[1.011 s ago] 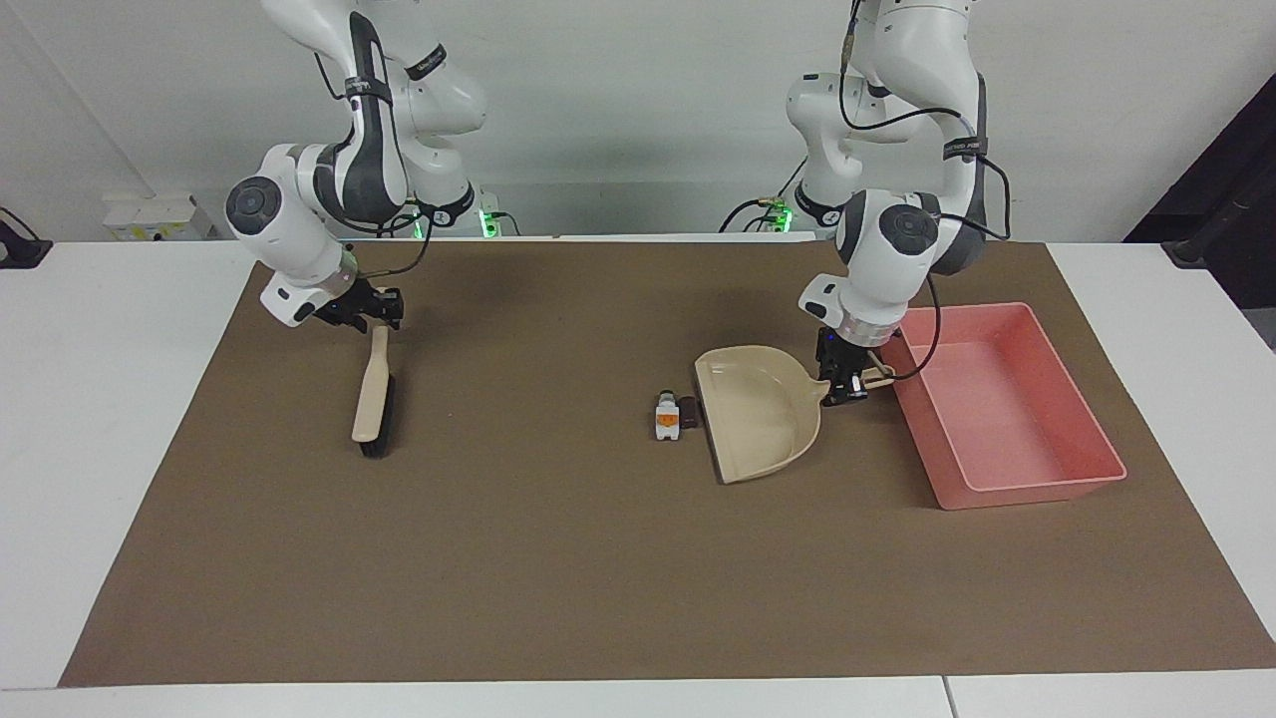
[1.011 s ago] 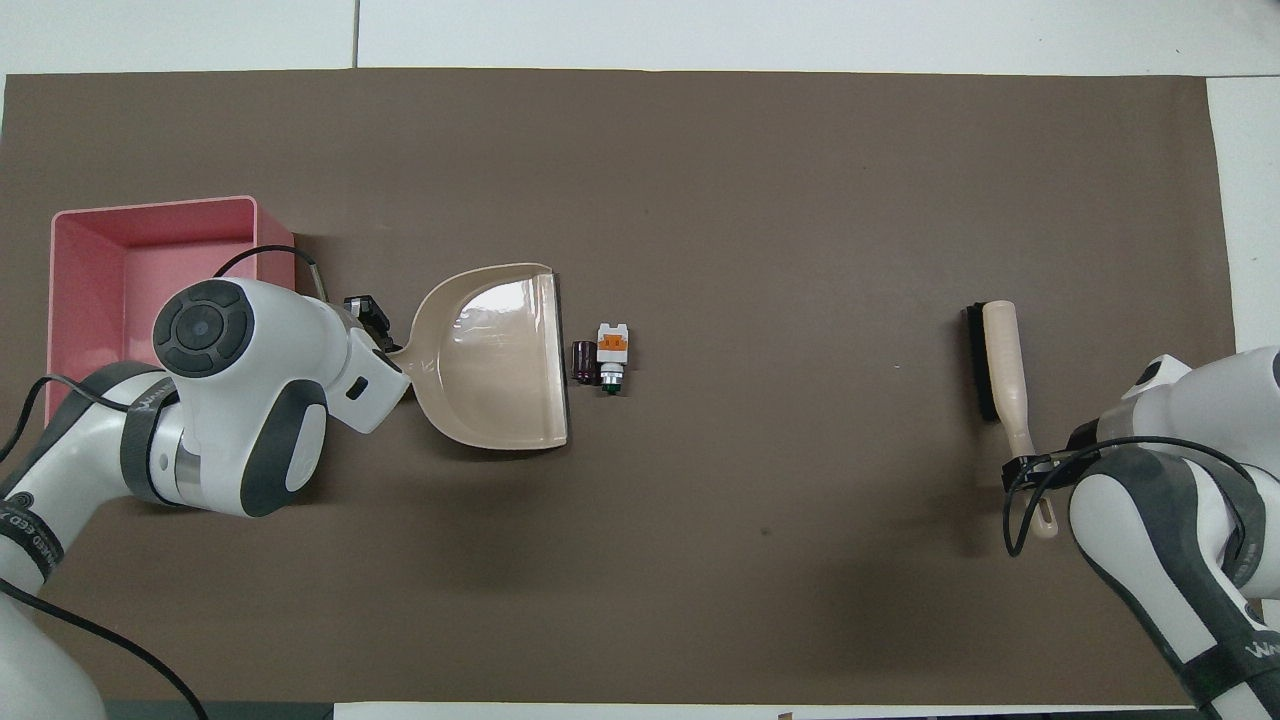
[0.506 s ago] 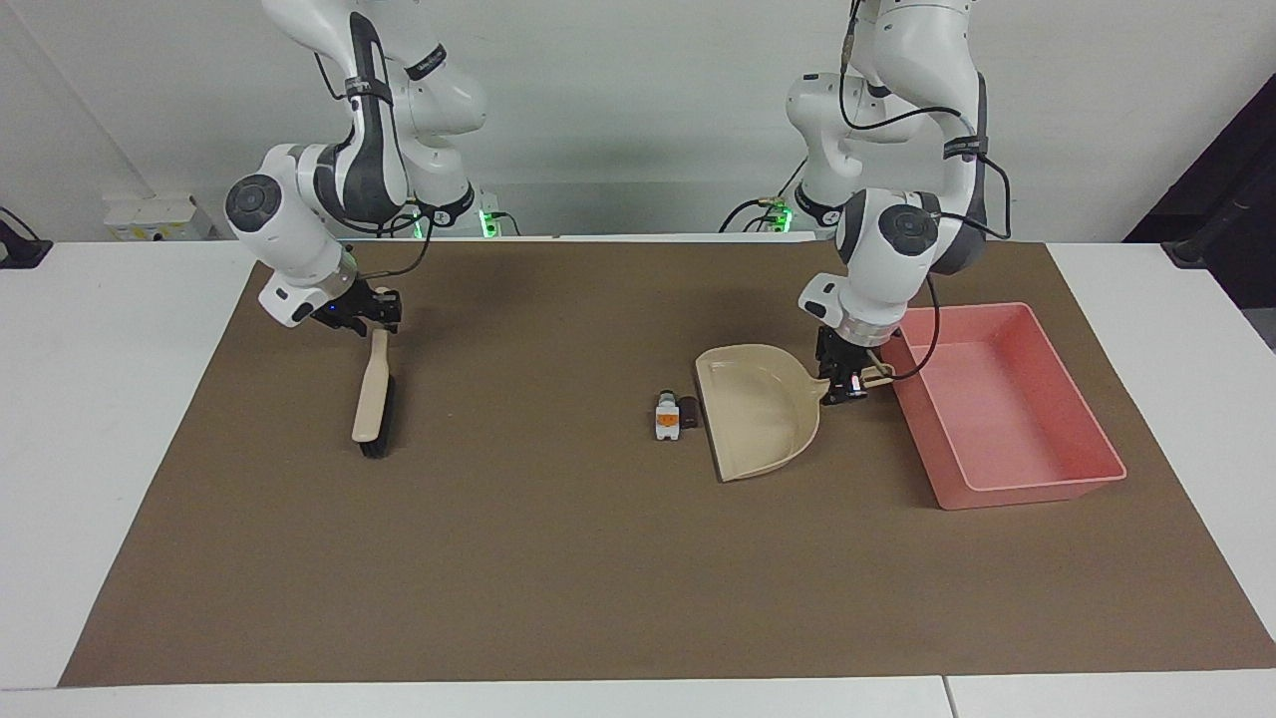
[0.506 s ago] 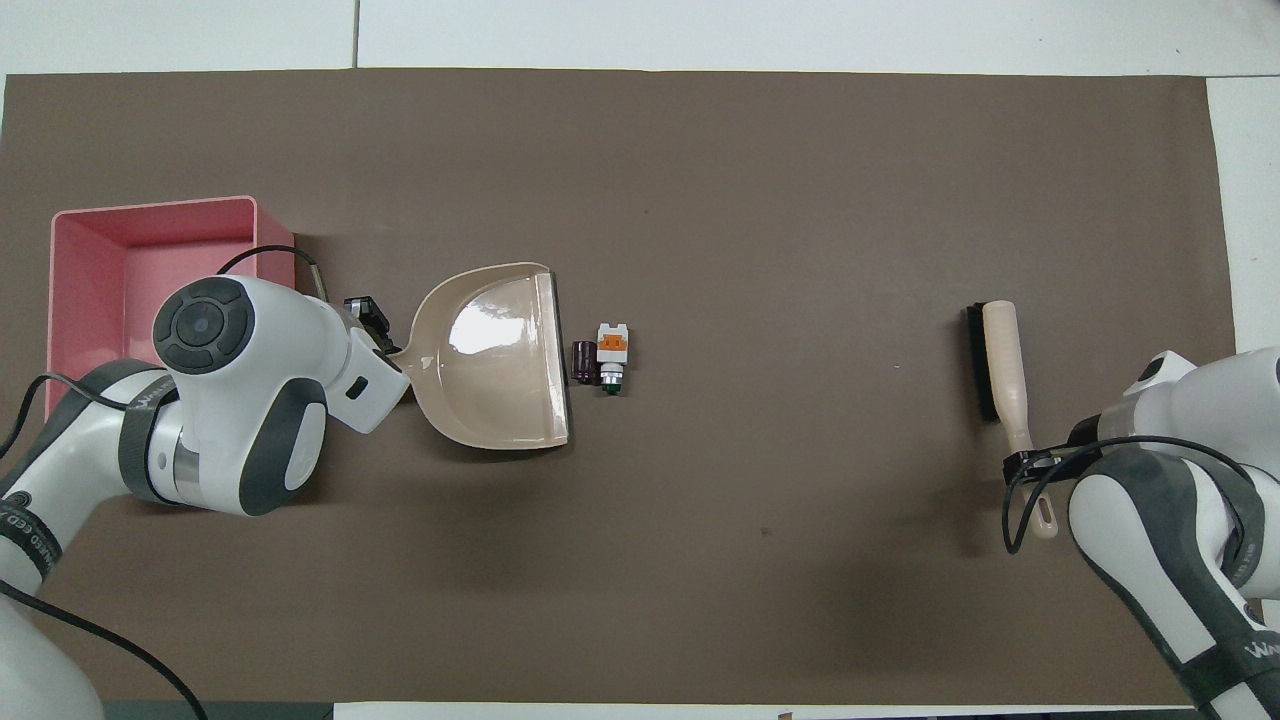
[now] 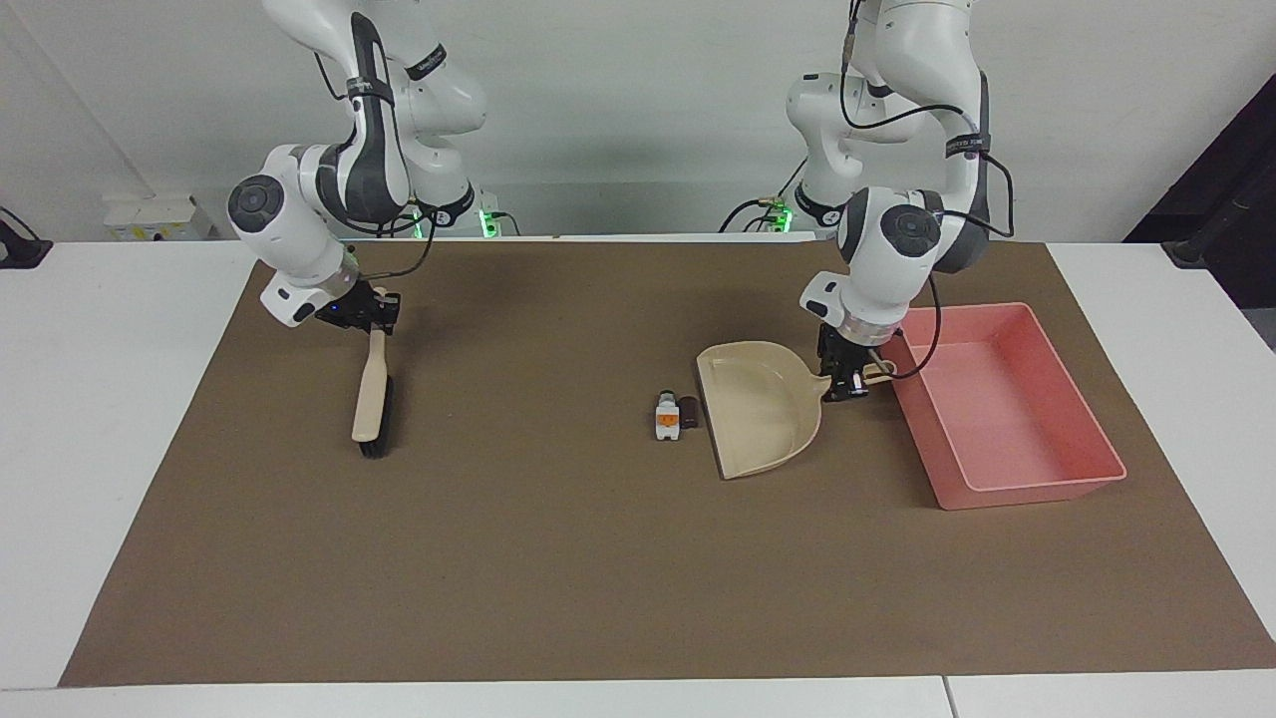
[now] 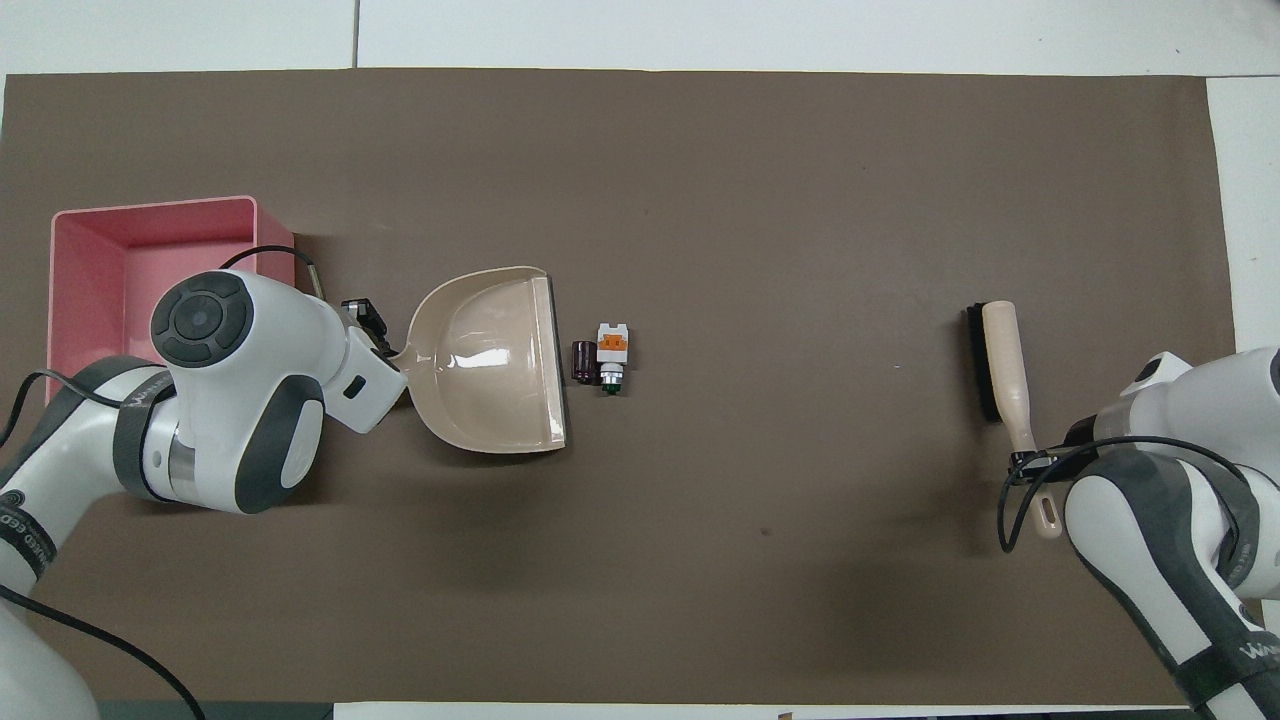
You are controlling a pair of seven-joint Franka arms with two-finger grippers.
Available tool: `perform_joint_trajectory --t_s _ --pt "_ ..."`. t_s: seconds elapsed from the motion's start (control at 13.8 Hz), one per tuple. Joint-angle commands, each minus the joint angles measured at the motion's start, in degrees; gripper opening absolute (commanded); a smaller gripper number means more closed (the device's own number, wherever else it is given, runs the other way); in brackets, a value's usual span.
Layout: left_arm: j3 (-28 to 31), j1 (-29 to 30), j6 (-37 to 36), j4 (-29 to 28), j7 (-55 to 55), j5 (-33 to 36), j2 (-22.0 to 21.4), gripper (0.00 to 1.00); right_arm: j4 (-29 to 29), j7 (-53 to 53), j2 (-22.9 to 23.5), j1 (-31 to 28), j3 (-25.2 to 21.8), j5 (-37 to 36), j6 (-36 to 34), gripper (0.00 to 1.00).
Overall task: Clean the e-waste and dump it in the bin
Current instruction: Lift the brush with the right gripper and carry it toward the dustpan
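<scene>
The e-waste lies mid-mat: a white piece with an orange mark (image 5: 666, 416) (image 6: 611, 350) touching a dark brown-black piece (image 5: 688, 410) (image 6: 582, 361). The beige dustpan (image 5: 763, 409) (image 6: 490, 360) has its open lip just beside the dark piece, toward the left arm's end. My left gripper (image 5: 845, 387) (image 6: 370, 325) is shut on the dustpan's handle. The pink bin (image 5: 1027, 496) (image 6: 150, 207) stands beside the dustpan's handle, toward the left arm's end, with nothing in the part that shows. My right gripper (image 5: 369, 317) (image 6: 1035, 462) is shut on the handle of the brush (image 5: 374, 404) (image 6: 1000, 360), which lies on the mat.
A brown mat (image 5: 558, 558) covers most of the white table. The brush lies toward the right arm's end, well apart from the e-waste, with bare mat between them.
The left gripper has shifted the dustpan slightly, with its lip still beside the dark piece. The right gripper has barely moved on the brush handle. The e-waste has not moved.
</scene>
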Motion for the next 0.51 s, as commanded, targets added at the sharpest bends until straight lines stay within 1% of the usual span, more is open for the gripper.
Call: perform_joint_trajectory --t_s 0.0,0.14,0.29,0.43 --pt "0.4 -1.2 -3.4 1.5 -2.0 5.1 -2.0 0.0 4.3 1.0 0.9 0.9 0.1 0.3 -5.6 0.0" --pt "0.4 -2.3 -3.4 1.2 -3.1 5.6 -2.1 0.0 11.5 1.1 1.9 3.5 0.1 0.2 -14.0 0.0" --pt "0.4 -2.5 -3.3 1.0 -3.2 5.6 -2.3 0.0 14.5 3.5 1.6 5.7 0.1 0.2 -18.2 0.0" --pt "0.4 -3.0 -3.0 0.8 -3.1 5.7 -2.3 0.0 18.7 6.0 2.1 10.6 0.1 0.1 -22.2 0.0"
